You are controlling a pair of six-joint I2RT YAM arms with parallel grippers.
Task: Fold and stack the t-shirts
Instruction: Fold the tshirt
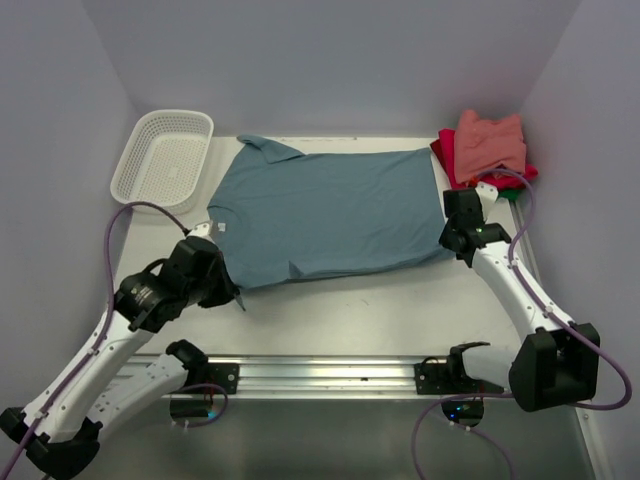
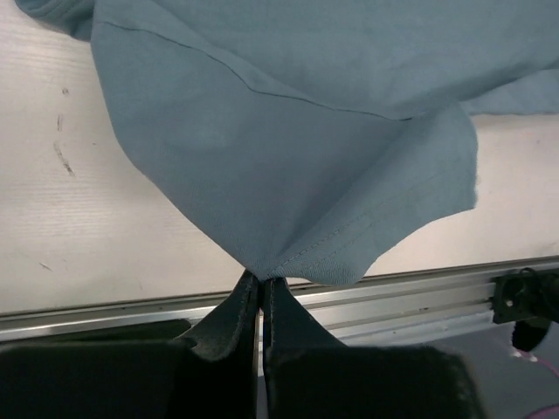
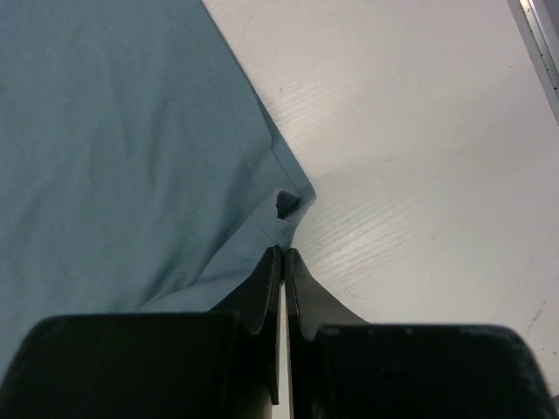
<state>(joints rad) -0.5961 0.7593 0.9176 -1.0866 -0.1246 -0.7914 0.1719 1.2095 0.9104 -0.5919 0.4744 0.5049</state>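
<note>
We see the blue shirt (image 1: 330, 215) spread out, its near edge held up off the counter (image 1: 380, 310), with both arms reaching to it from the near edge. The left hand (image 2: 260, 281), tilted down at the shirt's near left corner, has its fingers pressed together on a stitched hem, the fabric drawn into a small peak. The right hand (image 3: 284, 253), its forearm stretched along the shirt's right side, is likewise closed, nipping the near right hem corner; a folded stack (image 1: 488, 150) sits past the shirt's far right corner, and a basket (image 1: 163, 158) is beside its far left.
</note>
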